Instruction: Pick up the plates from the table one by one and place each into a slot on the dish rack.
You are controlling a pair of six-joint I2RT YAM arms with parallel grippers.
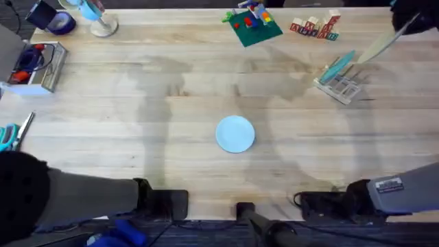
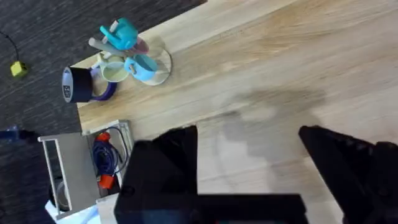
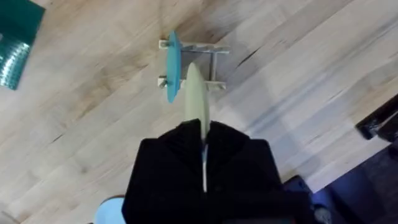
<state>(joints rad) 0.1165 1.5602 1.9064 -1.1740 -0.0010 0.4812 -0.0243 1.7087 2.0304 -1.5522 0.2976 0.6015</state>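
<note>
Three small round flat plastic plates are what I am working with. My right gripper (image 3: 203, 134) has its black fingers clamped on the rim of the pale cream-yellow plate (image 3: 196, 99), held edge-on in the air just above the small whitish plastic dish rack (image 1: 341, 86), which sits near the worktop's far right corner. A teal plate (image 1: 337, 66) already stands tilted on edge between the rack's upright pegs. The light blue plate (image 1: 235, 133) lies flat near the middle of the light wooden worktop (image 1: 137, 103), whose plank grain runs along its length. My right arm reaches out over the right edge, wrist turned so the plate hangs edge-on. My left gripper (image 2: 249, 168) hovers over bare wood by the left edge, black fingers spread wide apart with nothing between them.
</note>
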